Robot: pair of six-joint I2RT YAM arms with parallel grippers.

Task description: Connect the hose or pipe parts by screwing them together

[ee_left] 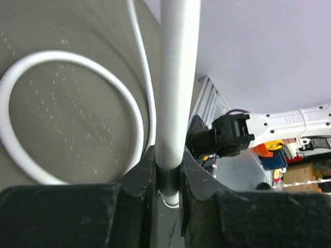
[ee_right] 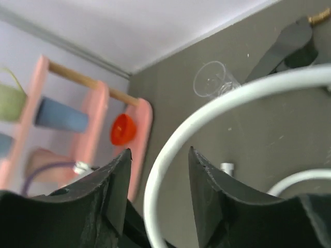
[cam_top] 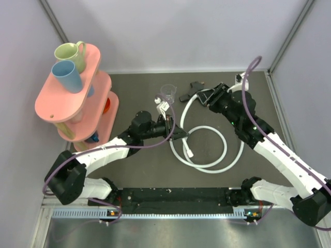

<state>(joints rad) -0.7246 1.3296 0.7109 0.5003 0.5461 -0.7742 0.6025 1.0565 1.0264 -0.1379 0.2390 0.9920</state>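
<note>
Left hand (ee_left: 168, 173) pinching white hose (ee_left: 178, 77), clear cup (cam_top: 168, 93) — just beside black fitting (cam_top: 190, 92)

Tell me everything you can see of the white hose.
The white hose is a long, thin, smooth tube, plastic-looking and flexible. It lies in overlapping loops on the dark table between the two arms. One free end, with a short white end piece, hangs in the air by the left gripper's fingers. The left gripper is shut on one stretch, both fingers pressed against it. Another stretch arcs between the open fingers of the right gripper, with gaps on both sides.
</note>
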